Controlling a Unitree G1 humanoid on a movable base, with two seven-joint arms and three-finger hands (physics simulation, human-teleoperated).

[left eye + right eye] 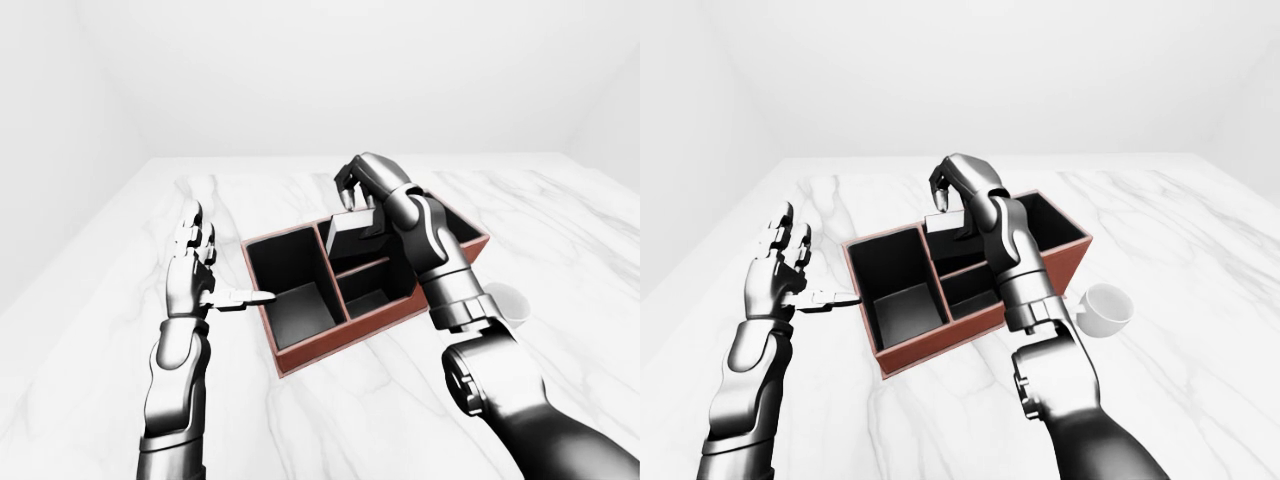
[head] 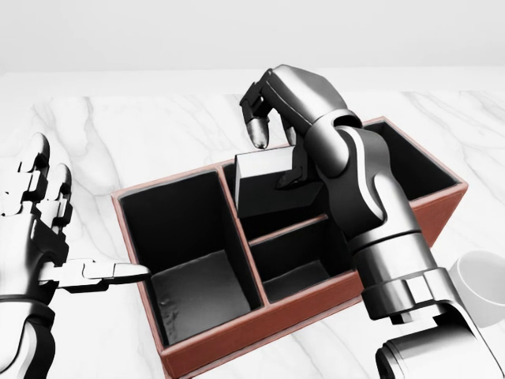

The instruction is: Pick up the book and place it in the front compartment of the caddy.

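Observation:
The book (image 2: 264, 193), a dark grey slab, stands tilted in the upper middle compartment of the caddy (image 2: 237, 347), a red-brown box with black insides. My right hand (image 2: 272, 158) comes in from the lower right and reaches over the caddy. Its thumb presses the book's near face and its fingers (image 2: 256, 130) curl over the book's top edge. My left hand (image 2: 71, 237) is open, left of the caddy, with its thumb pointing at the caddy's left wall. My right arm hides the left part of the caddy's right-hand compartment.
The caddy sits on a white marble table (image 2: 158, 134). A white mug (image 1: 1105, 308) stands just right of the caddy, near my right forearm. The caddy's large left compartment (image 2: 197, 292) and lower middle compartment (image 2: 296, 276) hold nothing.

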